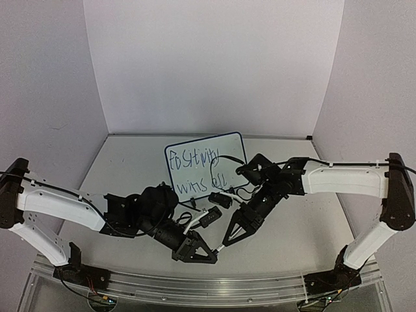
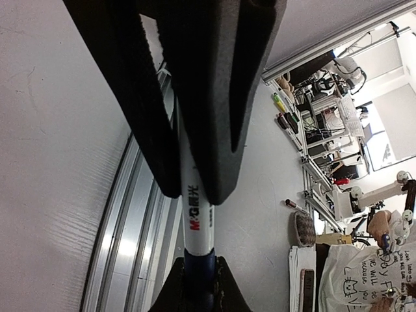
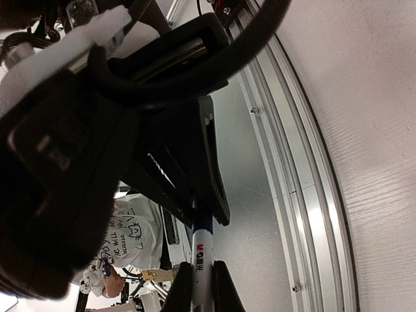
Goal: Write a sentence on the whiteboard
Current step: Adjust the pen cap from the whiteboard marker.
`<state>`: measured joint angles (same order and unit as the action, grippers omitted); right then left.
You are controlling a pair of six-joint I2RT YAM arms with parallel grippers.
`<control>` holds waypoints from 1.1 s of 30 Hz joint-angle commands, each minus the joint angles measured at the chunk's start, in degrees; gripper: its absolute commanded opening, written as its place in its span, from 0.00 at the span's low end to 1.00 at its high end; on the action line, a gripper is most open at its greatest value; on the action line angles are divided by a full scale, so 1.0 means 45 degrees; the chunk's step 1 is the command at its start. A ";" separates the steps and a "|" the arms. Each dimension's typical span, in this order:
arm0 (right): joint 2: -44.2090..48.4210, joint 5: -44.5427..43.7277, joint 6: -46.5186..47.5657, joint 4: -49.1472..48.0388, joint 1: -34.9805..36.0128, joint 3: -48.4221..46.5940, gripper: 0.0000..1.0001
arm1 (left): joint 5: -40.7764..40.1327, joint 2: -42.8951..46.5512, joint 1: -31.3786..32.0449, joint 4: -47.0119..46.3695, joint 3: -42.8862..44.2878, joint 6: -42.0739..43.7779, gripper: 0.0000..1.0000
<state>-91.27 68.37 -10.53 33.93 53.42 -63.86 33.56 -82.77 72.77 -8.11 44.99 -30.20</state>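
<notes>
The whiteboard (image 1: pixel 205 164) lies at the middle back of the table with the sentence (image 1: pixel 195 170) on it in two dark handwritten lines. In front of it both grippers meet on one white marker (image 1: pixel 221 246). My left gripper (image 1: pixel 213 255) is shut on the marker's blue end (image 2: pixel 200 273). The left gripper (image 2: pixel 200 263) shows its jaws at the bottom of its wrist view. My right gripper (image 1: pixel 227 242) is shut on the white barrel (image 3: pixel 200 253) by the red logo. In the right wrist view the right gripper (image 3: pixel 201 270) sits low, and a left finger (image 3: pixel 211 175) reaches in from above.
Two small black wrist cameras are mounted on the arms. An aluminium rail (image 1: pixel 195 286) runs along the near table edge. White walls enclose the back and both sides.
</notes>
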 commanded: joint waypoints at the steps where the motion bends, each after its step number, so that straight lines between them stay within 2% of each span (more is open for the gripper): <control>1: -0.0255 0.0806 -0.0537 -0.1651 0.0998 0.0000 0.00 | -0.0893 0.0553 -0.0582 -0.2554 0.0967 0.0597 0.00; 10: -0.0234 0.0758 -0.1051 -0.2269 0.1455 0.0231 0.00 | -0.1236 0.1000 -0.0784 -0.2562 0.0914 0.0770 0.00; 23: -0.0501 0.0812 -0.1038 -0.2267 0.1993 0.0127 0.00 | -0.0530 0.1096 -0.1095 -0.2424 0.1328 0.0851 0.00; 25: -0.0421 0.0467 -0.1012 -0.2246 0.1974 0.0092 0.00 | -0.0541 0.1087 -0.1109 -0.2090 0.1365 0.0928 0.00; 29: 0.0133 -0.0464 -0.1053 -0.2141 0.1460 0.0120 0.00 | -0.1129 0.1442 -0.1130 -0.0097 0.1335 0.1356 0.00; 31: 0.0734 -0.0985 -0.1071 -0.1920 0.0724 0.0289 0.00 | -0.1768 0.1821 -0.1160 0.1000 0.1112 0.1484 0.10; 33: 0.1437 -0.1799 -0.0870 -0.1142 -0.0489 0.0413 0.00 | -0.2691 0.2345 -0.1217 0.2108 0.0708 0.1547 0.25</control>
<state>-90.89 63.95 -15.53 24.81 55.92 -63.04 34.69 -78.44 70.49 1.22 45.01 -25.90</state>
